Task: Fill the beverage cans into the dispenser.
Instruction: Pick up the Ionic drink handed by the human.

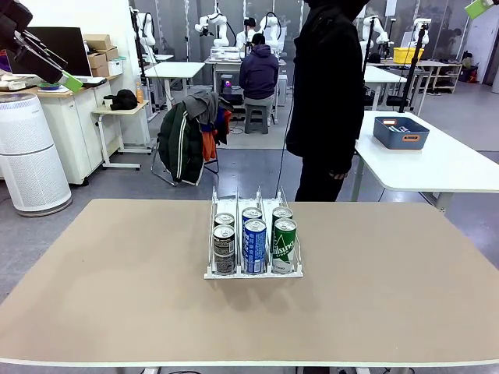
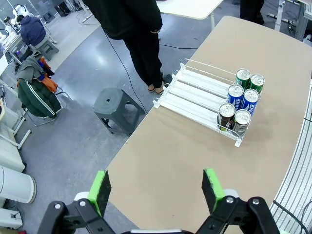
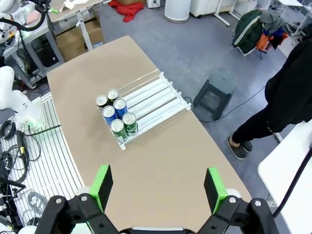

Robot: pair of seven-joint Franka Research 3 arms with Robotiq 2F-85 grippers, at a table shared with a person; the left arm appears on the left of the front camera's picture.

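**Six cans in, both arms high: watch the wires and the far edge**

Both arms hang well above the bench (image 1: 117, 273). The left gripper (image 2: 156, 190) has its green pads wide apart and holds nothing, and the right gripper (image 3: 158, 184) is just the same. Down in the middle sits the dispenser (image 3: 156, 95), with the beverage cans (image 1: 253, 238) packed against its near front lip. I count six, two to a lane: dark on the left, blue in the centre, green on the right.

What could go wrong from here? Those dividers are thin and the lanes look snug. A can lowered tilted would likely catch a wire or tip one of the cans already standing. The rack also looks light, so a nudge could slide it.

The far stretch of every lane is bare, so that is where the room is. But the dispenser's far end lies near the far edge of the bench, right where the person (image 1: 327, 86) stands, and a long reach there would crowd them.

To the left, right and near side the bench is broad and flat, giving either arm plenty of space to come down.
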